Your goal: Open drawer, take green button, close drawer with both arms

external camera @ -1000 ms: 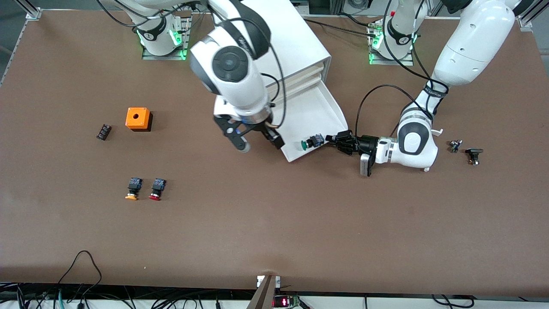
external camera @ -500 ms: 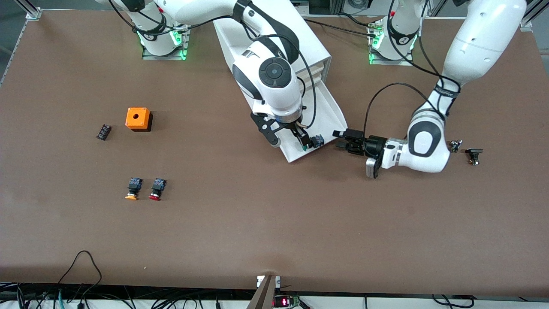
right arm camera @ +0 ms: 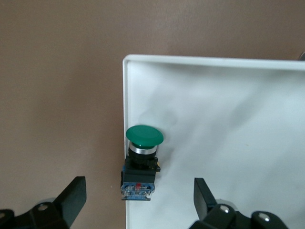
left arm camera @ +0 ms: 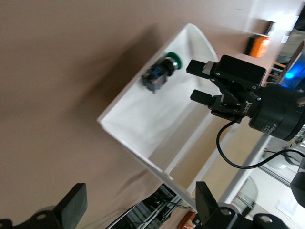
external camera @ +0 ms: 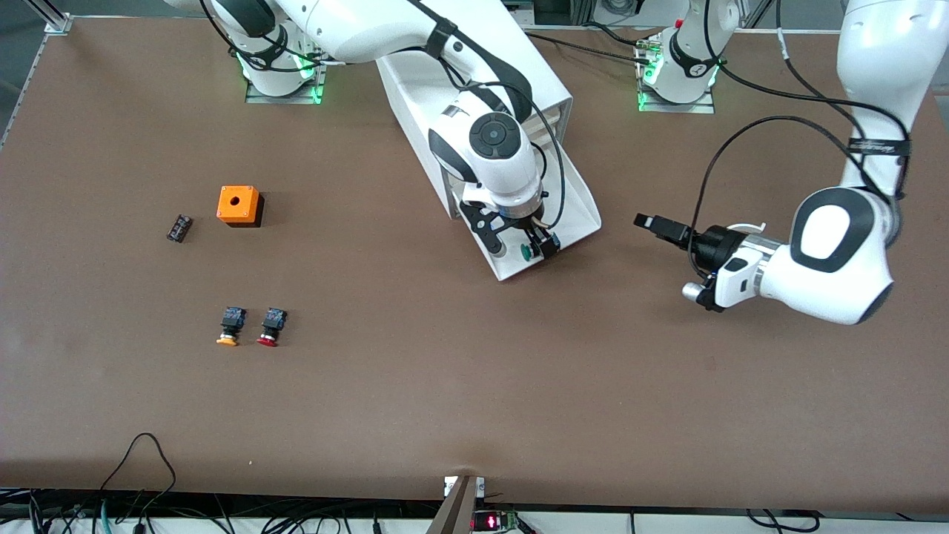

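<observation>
Right gripper (external camera: pixel 528 247) spread over the green button (right arm camera: pixel 141 160) in the pulled-out drawer (external camera: pixel 574 194).

Its fingers (right arm camera: pixel 71 194) straddle the button, not touching; it lies on its side against the drawer's front wall, the end nearest the front camera. It looks light, hard and smooth-capped, so the squarer black body seems the safer hold. The left gripper (external camera: pixel 656 225) hangs open over bare table (external camera: pixel 445 386) toward the left arm's end, moving away from the drawer.
</observation>
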Controlling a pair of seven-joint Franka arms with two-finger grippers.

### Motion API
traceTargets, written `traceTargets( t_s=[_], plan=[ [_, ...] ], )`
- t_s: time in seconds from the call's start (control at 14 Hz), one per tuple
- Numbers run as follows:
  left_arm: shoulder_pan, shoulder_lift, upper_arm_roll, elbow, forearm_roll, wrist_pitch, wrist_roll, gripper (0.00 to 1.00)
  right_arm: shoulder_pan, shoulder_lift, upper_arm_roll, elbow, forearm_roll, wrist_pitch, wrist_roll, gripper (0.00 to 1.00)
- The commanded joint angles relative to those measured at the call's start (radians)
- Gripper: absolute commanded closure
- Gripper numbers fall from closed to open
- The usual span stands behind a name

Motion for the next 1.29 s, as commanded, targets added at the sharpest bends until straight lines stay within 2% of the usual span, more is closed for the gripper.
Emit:
traceTargets(
  t_s=[0.0,0.36,0.57,0.64,0.71,1.0,1.21],
  plan=[
    [-0.019,0.005,-0.013,0.087,0.148,-0.059,-0.148,0.00,0.022,0.049,-0.006,0.050,0.006,0.034,0.034,0.01],
    [-0.120,-0.050,-0.015,0.092,0.435,-0.060,-0.298,0.00,0.044,0.083,-0.008,0.050,0.005,0.083,0.050,0.02],
    [-0.202,-0.070,-0.015,0.173,0.612,-0.063,-0.351,0.00,0.051,0.097,-0.009,0.050,0.005,0.106,0.048,0.10],
    [-0.237,-0.074,-0.015,0.194,0.689,-0.067,-0.348,0.00,0.053,0.099,-0.011,0.050,0.003,0.109,0.047,0.17],
    [-0.245,-0.074,-0.013,0.213,0.714,-0.078,-0.349,0.00,0.053,0.097,-0.011,0.050,0.005,0.109,0.044,0.31],
    [-0.214,-0.070,-0.004,0.300,0.670,-0.034,-0.339,0.00,0.051,0.094,-0.015,0.050,0.000,0.103,0.034,1.00],
    [-0.211,-0.061,-0.004,0.294,0.669,-0.030,-0.337,0.00,0.041,0.085,-0.018,0.056,-0.001,0.036,0.021,1.00]
  ],
)
